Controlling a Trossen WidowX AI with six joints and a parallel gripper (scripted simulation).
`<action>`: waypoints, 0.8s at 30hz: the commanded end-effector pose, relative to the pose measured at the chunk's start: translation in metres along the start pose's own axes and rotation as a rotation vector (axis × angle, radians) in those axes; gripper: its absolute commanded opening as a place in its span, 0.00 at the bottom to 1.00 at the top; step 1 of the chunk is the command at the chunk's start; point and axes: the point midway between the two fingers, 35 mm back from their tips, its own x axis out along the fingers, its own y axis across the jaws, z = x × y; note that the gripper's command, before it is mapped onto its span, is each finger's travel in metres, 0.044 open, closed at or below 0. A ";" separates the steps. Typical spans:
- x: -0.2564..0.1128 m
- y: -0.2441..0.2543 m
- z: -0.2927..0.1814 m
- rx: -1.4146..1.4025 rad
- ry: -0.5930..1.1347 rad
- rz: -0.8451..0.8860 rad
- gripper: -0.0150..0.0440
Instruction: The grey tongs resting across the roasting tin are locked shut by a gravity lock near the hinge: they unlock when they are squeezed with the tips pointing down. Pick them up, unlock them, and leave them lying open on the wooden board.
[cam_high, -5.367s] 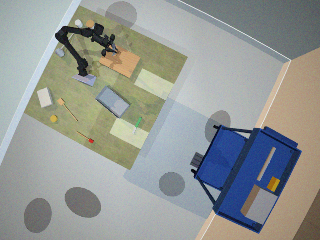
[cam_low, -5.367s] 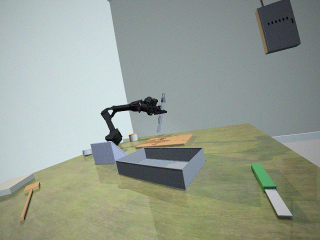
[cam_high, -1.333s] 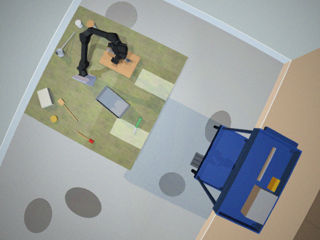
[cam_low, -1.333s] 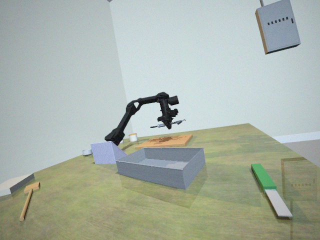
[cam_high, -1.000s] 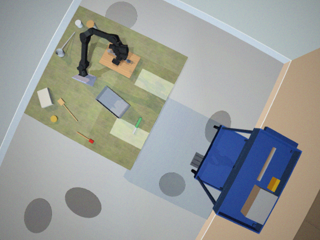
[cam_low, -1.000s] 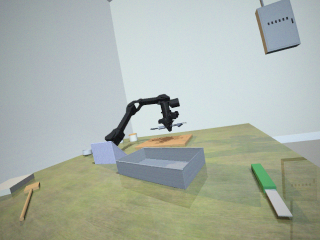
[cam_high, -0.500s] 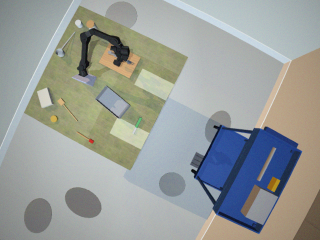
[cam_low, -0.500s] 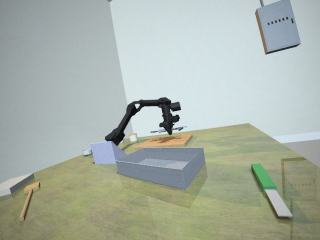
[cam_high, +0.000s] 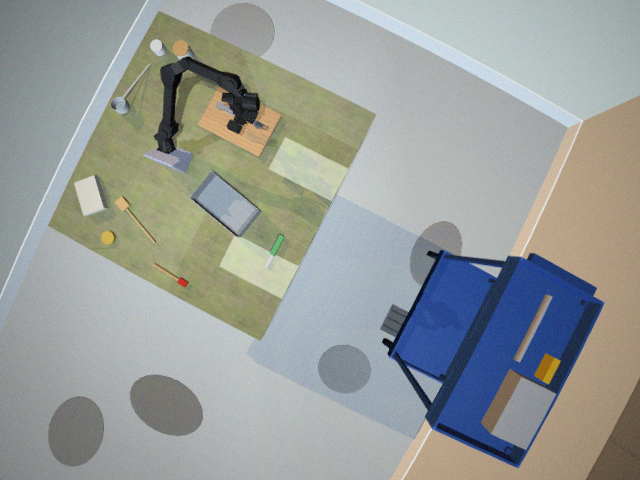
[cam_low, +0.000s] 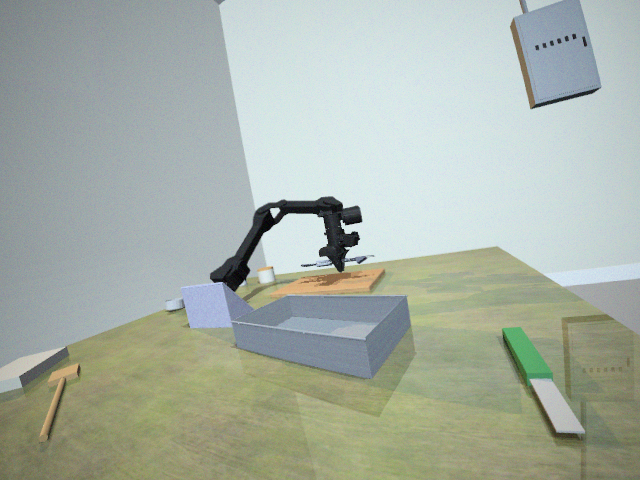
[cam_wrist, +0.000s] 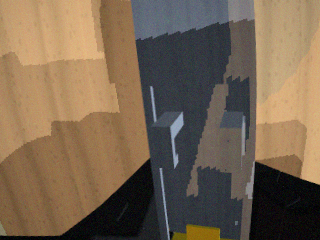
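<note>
My gripper (cam_high: 245, 116) (cam_low: 339, 265) (cam_wrist: 186, 162) points down and is shut on the grey tongs (cam_high: 261, 125) (cam_low: 362, 259) (cam_wrist: 185, 60), a little above the wooden board (cam_high: 244, 143) (cam_low: 371, 283) (cam_wrist: 45, 95). In the exterior view the tongs lie nearly level, with the right end slightly higher. A gap shows between the tongs and the board. The wrist view shows them running lengthwise between the fingers; how far their arms are spread cannot be told. The grey roasting tin (cam_high: 202, 186) (cam_low: 299, 342) stands apart from the board, with no tongs across it.
A lilac wedge (cam_high: 178, 159) (cam_low: 206, 305) stands by the arm's base. A green-handled knife (cam_high: 277, 244) (cam_low: 527, 353) lies to the right of the tin in the exterior view. A wooden-lidded jar (cam_high: 181, 49) (cam_low: 266, 274) and a long-handled grey pan (cam_high: 120, 105) are behind the arm.
</note>
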 end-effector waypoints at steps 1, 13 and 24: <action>0.000 0.000 0.000 0.000 -0.001 0.000 0.44; 0.000 0.000 0.000 0.000 -0.001 0.000 0.98; -0.039 -0.080 0.013 0.017 -0.012 -0.030 1.00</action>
